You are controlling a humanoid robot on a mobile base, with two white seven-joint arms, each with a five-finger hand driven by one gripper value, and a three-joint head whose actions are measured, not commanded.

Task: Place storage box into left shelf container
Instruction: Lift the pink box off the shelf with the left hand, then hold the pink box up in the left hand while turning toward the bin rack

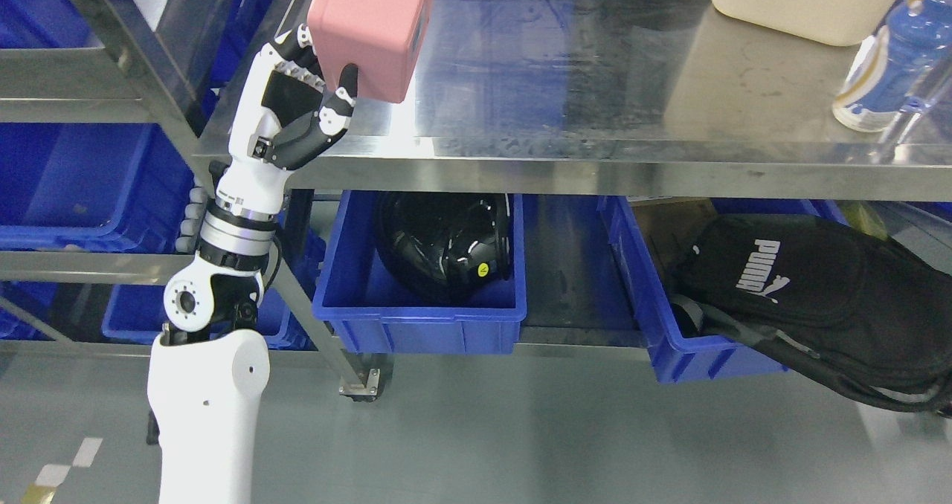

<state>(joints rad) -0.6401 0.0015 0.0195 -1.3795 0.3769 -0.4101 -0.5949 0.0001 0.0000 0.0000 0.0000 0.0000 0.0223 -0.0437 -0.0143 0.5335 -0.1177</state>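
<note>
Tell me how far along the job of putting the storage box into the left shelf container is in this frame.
Done: the left hand has grasped the pink storage box and holds it above the steel shelf top. In hand: carrying it; the box hangs at the shelf's left end. Left: it is not in any container yet. The blue bins on the left shelf sit lower and further left; the box must go there and be released.

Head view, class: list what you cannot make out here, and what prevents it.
- Pink storage box: top cut off by the upper edge; left hand covers its near corner.
- Cream container: top cut off.
- Bottle: label too blurred to read.
- Black helmet: upper part hidden by the steel shelf.
- Right hand: out of view.
</note>
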